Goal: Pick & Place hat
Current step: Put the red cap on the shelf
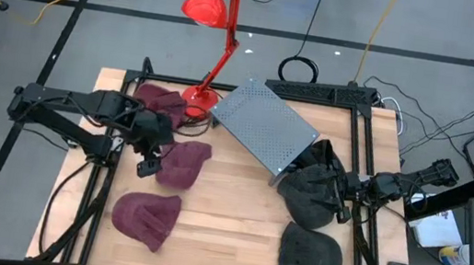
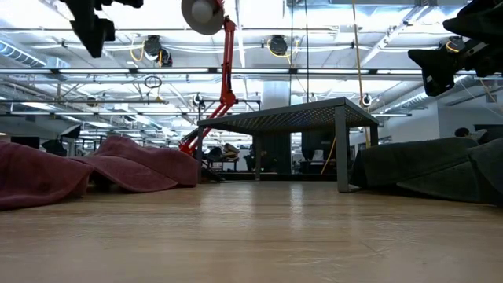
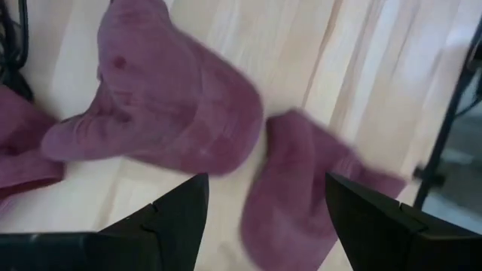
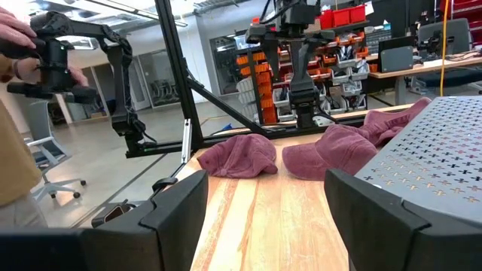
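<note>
Wood grain fills the front of the low view, where the table [image 2: 251,236] runs level toward the room. Seen from above, three maroon hats lie on its left half: one [image 1: 184,163] near the centre, its long axis tilted from 1 to 7 o'clock with the brim end toward 1; one [image 1: 147,218] at 7 o'clock of it, near the front edge; one [image 1: 161,101] at 11 o'clock, beside the base of a red lamp [image 1: 210,3]. Two dark grey hats sit on the right half, one [image 1: 312,196] below a perforated metal stand [image 1: 266,125] and another [image 1: 309,254] at 6 o'clock of that.

Left gripper [image 1: 150,162] hovers with its fingers spread wide, holding nothing, just at 9 o'clock of the central maroon hat. Right gripper [image 1: 341,195] hangs over the upper grey hat, fingers likewise apart and empty.

Beyond the table the low view shows a workshop with ceiling pipes; the right wrist view catches a person's hand [image 4: 15,34] at a second rig.
</note>
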Action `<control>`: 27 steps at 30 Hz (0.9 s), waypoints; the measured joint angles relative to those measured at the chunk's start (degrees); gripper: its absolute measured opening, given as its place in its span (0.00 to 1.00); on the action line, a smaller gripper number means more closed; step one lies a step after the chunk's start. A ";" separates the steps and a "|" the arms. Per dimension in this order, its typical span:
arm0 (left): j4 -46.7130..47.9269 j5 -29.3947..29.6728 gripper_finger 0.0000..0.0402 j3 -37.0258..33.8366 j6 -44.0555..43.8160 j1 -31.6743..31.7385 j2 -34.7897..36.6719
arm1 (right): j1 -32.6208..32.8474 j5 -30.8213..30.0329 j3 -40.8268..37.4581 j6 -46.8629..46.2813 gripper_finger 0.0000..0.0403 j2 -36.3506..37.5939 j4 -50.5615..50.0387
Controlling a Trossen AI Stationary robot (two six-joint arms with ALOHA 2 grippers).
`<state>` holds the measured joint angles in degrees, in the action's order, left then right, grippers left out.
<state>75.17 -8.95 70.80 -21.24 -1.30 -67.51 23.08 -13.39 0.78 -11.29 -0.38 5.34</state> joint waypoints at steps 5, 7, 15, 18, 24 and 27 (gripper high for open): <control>8.32 0.42 0.67 1.08 3.85 0.11 -2.30 | -0.01 0.00 0.01 0.00 0.64 0.00 0.00; 10.86 1.59 0.67 1.08 3.34 0.47 -3.01 | -0.01 0.00 -0.01 0.00 0.65 0.00 0.00; 14.93 4.77 0.67 1.09 4.32 7.83 -3.77 | -0.01 0.00 0.01 0.00 0.64 -0.01 0.00; 14.82 5.16 0.67 1.10 8.82 12.53 -3.78 | -0.01 -0.01 0.00 0.00 0.65 -0.02 0.00; 14.85 10.34 0.67 1.10 18.67 22.52 -3.78 | 0.01 0.00 0.01 0.00 0.64 0.00 0.00; 14.76 13.91 0.67 1.10 24.05 27.69 -3.78 | -0.01 -0.01 -0.01 0.00 0.65 0.00 0.00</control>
<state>89.93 4.96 71.90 2.81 26.39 -71.29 23.07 -13.41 0.78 -11.29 -0.38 5.34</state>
